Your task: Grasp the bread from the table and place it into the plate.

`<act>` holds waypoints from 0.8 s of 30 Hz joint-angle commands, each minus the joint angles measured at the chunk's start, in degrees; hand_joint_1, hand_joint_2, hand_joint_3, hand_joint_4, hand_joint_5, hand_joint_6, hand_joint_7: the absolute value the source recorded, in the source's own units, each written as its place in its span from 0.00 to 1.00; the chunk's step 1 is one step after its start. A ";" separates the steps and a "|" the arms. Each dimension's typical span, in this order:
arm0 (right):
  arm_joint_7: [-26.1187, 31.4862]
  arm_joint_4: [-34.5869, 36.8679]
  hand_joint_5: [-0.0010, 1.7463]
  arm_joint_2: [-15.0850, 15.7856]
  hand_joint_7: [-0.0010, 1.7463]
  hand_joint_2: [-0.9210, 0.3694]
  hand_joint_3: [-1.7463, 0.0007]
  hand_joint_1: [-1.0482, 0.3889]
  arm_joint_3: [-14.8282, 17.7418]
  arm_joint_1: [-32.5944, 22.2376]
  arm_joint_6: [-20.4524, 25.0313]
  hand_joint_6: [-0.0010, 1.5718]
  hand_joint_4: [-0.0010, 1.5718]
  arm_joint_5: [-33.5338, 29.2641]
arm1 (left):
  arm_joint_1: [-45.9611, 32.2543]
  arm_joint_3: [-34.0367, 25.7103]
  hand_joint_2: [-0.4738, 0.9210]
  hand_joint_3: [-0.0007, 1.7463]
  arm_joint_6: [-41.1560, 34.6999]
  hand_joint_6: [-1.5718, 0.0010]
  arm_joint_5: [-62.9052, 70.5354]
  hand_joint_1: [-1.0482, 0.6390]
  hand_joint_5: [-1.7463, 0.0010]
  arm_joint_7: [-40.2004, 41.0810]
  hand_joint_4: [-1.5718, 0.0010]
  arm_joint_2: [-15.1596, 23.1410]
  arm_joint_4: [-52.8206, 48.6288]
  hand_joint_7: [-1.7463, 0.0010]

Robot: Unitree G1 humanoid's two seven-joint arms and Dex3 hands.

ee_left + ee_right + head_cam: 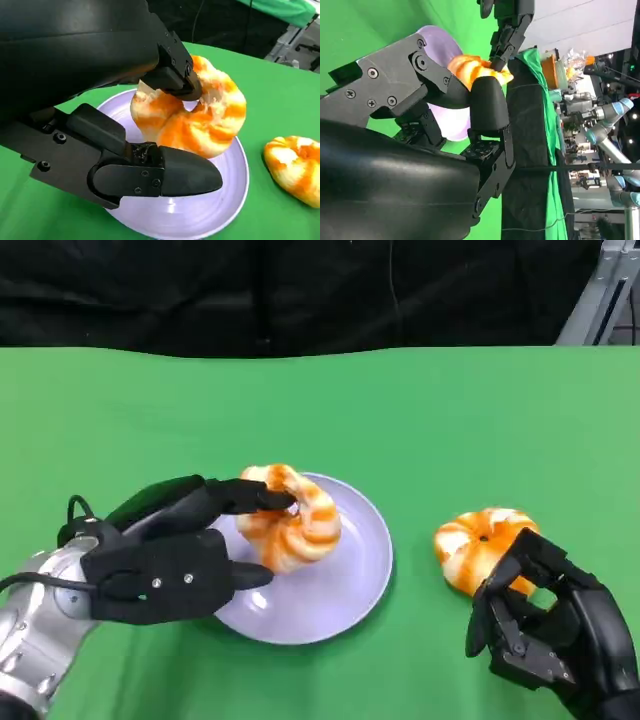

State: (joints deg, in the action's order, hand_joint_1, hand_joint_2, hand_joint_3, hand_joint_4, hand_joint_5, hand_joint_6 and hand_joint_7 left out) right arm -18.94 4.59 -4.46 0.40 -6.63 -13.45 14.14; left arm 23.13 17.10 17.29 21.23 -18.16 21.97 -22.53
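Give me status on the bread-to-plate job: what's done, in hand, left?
Done: nothing is released yet. In hand: the left hand pinches one bread over the purple plate, a finger hooked through its center hole; whether it rests on the plate is unclear. Left: letting go, then the second bread on the green table, where the right hand hovers closed near it, not gripping.

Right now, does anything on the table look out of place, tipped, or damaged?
Nothing looks damaged or spilled. One bread is tilted over the plate, pinched by the left hand rather than lying flat. A second bread lies on the green table beside the plate, with the right hand hovering near it.
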 commanded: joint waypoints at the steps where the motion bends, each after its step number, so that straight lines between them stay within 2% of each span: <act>1: 0.20 -0.09 1.00 0.59 1.00 0.26 0.35 0.63 0.42 0.34 -0.20 0.38 0.52 0.48 | 1.41 0.85 1.00 0.32 -0.51 0.72 1.88 0.00 1.00 -2.00 0.98 1.80 1.15 1.00; 6: 0.00 0.44 1.00 0.51 1.00 0.26 0.35 0.63 0.46 0.68 -0.60 0.38 0.52 0.58 | 2.19 1.23 1.00 0.31 -0.10 0.64 5.01 0.00 0.98 -1.05 0.95 2.19 2.48 0.96; 10: 0.22 0.62 1.00 0.43 1.00 0.26 0.35 0.63 0.40 0.67 -0.81 0.38 0.52 0.23 | 1.79 0.67 1.00 0.31 1.25 0.48 6.48 0.00 0.97 1.38 0.88 1.99 3.07 0.96; 15: 0.37 0.16 1.00 0.37 1.00 0.26 0.35 0.63 0.20 0.33 -0.47 0.38 0.52 0.14 | -1.14 -1.96 1.00 0.31 -0.58 0.50 4.64 0.00 0.96 3.84 0.82 0.74 7.34 0.99; 16: 0.43 0.07 1.00 0.36 1.00 0.26 0.35 0.63 0.19 0.30 -0.33 0.38 0.52 0.16 | -1.83 -2.67 1.00 0.28 -1.57 0.51 4.00 0.06 0.95 4.20 0.75 0.19 8.43 1.00; 17: 0.44 0.01 1.00 0.36 1.00 0.26 0.35 0.63 0.20 0.30 -0.17 0.38 0.52 0.27 | -2.76 -3.95 1.00 0.27 -1.70 0.51 2.35 0.08 0.95 5.21 0.72 -0.91 9.30 1.00; 18: 0.44 -0.06 1.00 0.42 1.00 0.26 0.36 0.63 0.21 0.30 -0.06 0.38 0.52 0.32 | -3.59 -5.35 1.00 0.22 -1.50 0.49 -0.14 0.20 0.94 5.71 0.65 -2.06 9.76 0.99; 19: 0.43 -0.08 1.00 0.47 1.00 0.26 0.36 0.63 0.21 0.29 -0.03 0.38 0.52 0.34 | -4.20 -6.55 1.00 0.18 -1.06 0.45 -2.73 0.37 0.91 5.67 0.56 -2.98 9.82 0.98; 21: 0.39 0.03 1.00 0.45 1.00 0.26 0.36 0.63 0.21 0.30 -0.38 0.38 0.51 0.33 | -5.62 -9.04 1.00 0.19 -1.66 0.41 -8.37 0.55 0.87 4.40 0.45 -4.41 10.48 0.97; 24: 0.39 -0.02 1.00 0.35 1.00 0.26 0.36 0.63 0.20 0.31 -0.36 0.37 0.51 0.49 | -7.42 -11.50 1.00 0.25 -3.68 0.37 -14.53 0.63 0.81 2.37 0.39 -5.50 11.92 0.97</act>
State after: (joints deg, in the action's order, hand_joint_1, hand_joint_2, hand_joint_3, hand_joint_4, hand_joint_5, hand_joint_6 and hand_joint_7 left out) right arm -18.67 5.12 -4.52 0.31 -6.45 -13.48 14.08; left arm 17.44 8.44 15.51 11.98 -13.92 16.79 -12.05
